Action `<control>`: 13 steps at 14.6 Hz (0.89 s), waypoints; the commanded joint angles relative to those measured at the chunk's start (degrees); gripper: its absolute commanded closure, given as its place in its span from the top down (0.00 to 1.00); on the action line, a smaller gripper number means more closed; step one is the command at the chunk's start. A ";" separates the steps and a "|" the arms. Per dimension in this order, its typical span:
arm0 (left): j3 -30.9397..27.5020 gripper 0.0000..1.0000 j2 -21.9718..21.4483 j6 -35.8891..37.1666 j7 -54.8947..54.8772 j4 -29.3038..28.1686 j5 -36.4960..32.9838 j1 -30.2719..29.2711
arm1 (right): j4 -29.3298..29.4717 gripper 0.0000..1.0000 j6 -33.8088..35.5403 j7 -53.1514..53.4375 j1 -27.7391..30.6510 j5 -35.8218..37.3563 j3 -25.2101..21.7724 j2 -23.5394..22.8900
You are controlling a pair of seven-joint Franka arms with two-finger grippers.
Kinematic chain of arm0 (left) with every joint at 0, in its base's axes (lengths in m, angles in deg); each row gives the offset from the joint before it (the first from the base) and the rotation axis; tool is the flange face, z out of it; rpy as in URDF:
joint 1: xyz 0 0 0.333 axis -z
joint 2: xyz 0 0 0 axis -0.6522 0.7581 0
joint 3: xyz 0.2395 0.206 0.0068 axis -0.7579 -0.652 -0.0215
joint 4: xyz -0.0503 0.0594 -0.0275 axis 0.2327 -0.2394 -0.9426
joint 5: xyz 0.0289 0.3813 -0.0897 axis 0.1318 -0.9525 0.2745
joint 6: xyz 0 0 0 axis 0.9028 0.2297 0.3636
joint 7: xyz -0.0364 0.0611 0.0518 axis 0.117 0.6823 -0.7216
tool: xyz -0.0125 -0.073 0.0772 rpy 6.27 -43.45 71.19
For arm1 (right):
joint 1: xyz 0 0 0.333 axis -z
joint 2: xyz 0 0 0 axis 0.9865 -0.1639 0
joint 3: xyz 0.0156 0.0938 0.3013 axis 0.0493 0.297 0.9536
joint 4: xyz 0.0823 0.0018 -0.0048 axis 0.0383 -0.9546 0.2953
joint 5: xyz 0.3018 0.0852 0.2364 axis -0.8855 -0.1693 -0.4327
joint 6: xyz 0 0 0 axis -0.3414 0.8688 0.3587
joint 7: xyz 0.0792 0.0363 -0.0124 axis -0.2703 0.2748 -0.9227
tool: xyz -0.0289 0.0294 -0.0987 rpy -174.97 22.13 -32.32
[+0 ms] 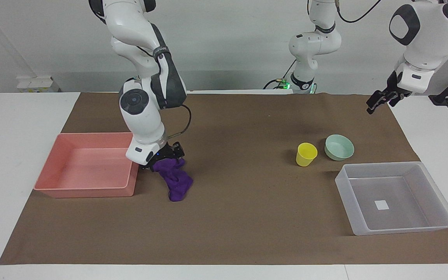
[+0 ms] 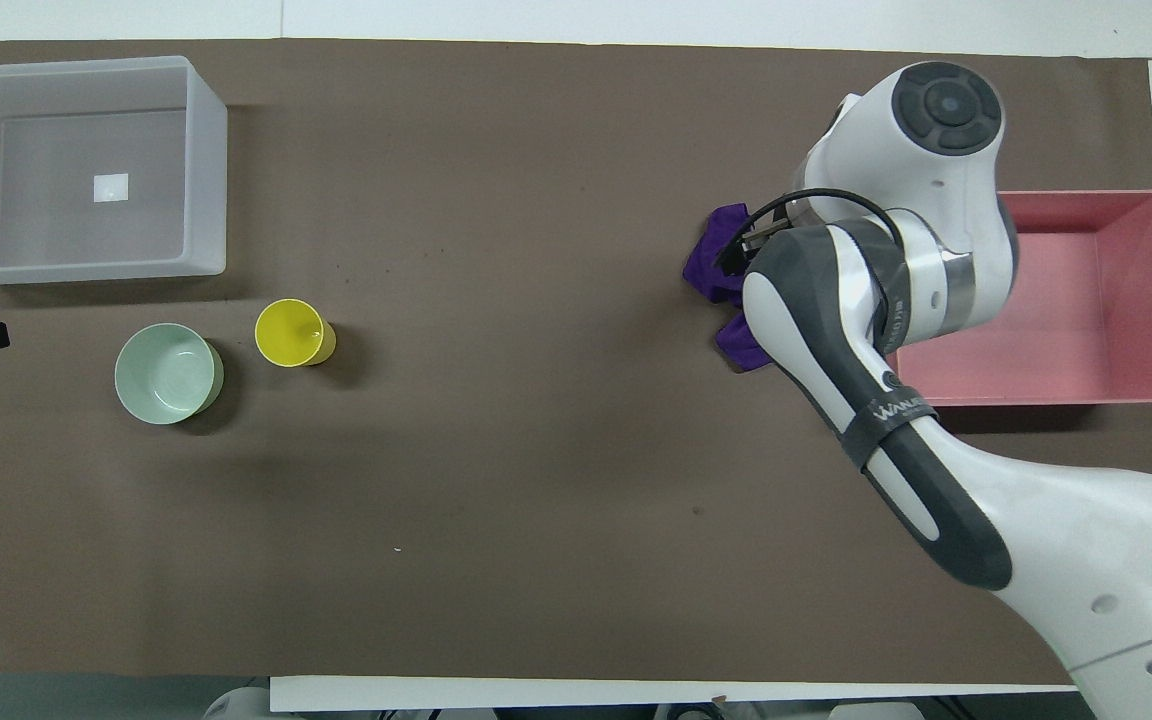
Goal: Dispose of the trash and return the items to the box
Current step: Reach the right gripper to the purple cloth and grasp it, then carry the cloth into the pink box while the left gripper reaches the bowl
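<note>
Your right gripper is hovering over the purple rag beside the pink bin; I cannot tell how its jaws are standing. Your left gripper is waiting.

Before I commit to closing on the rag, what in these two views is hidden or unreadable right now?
- Right gripper, facing view: well above the purple rag, too small to tell if the fingers are open.
- Overhead view: the right arm covers the right gripper, most of the rag and one end of the pink bin.
- Left gripper: waiting; cut by the frame edge overhead.
</note>
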 commanded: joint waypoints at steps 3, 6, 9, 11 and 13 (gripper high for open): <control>-0.25 1.00 0.35 -1.49 0.46 0.76 0.74 2.59 | -7.69 0.99 -6.82 -0.17 -0.27 -0.62 0.11 -0.09; -0.25 1.00 4.98 -5.83 0.91 2.14 0.74 5.05 | -8.06 0.43 -6.15 -0.08 -0.09 -0.62 0.11 -0.18; -0.16 1.00 13.43 -6.16 0.55 7.43 0.83 6.37 | -7.79 0.03 -4.55 0.27 -0.09 -0.71 0.11 -0.01; -0.25 1.00 15.91 -9.58 0.47 6.31 1.00 7.60 | -6.92 0.00 -2.90 0.45 0.43 -0.71 0.11 1.48; -0.25 1.00 13.11 -13.10 -1.11 -0.01 0.91 7.96 | -5.42 0.00 1.05 0.54 0.61 -0.62 -0.07 4.46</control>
